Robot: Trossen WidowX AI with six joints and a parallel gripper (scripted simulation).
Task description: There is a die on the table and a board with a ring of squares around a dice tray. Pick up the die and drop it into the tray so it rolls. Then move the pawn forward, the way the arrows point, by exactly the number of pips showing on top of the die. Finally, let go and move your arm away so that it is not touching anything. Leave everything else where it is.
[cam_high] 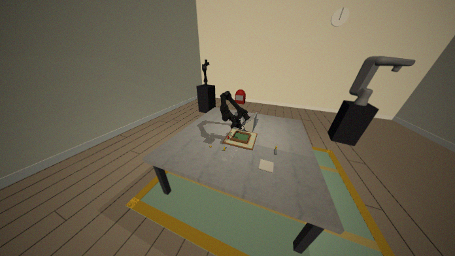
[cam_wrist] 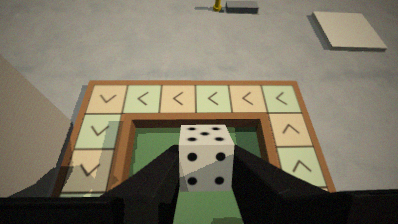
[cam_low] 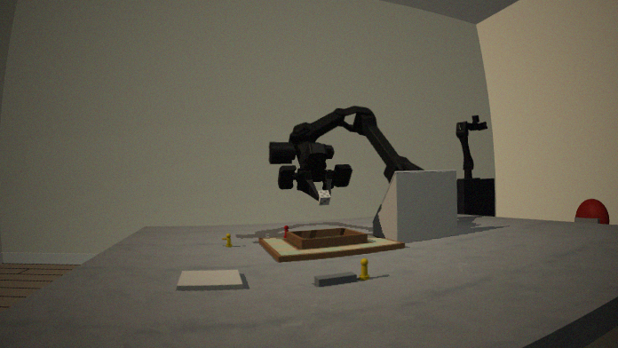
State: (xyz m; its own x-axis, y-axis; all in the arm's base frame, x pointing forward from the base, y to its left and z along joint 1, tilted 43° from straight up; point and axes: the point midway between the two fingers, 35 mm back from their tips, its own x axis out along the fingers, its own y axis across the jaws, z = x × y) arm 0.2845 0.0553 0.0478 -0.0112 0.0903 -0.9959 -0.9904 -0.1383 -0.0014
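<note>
A high, distant top camera looks down across the grey table, a low exterior camera near the table's edge faces the square wooden-framed board, and the wrist camera looks down closely onto that board.

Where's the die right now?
The die is clamped in the pincer, hanging in the air above the green tray at the board's middle, with the arm's side of the board below it.

Matt white die, wood-rimmed board, stone-grey table.
</note>
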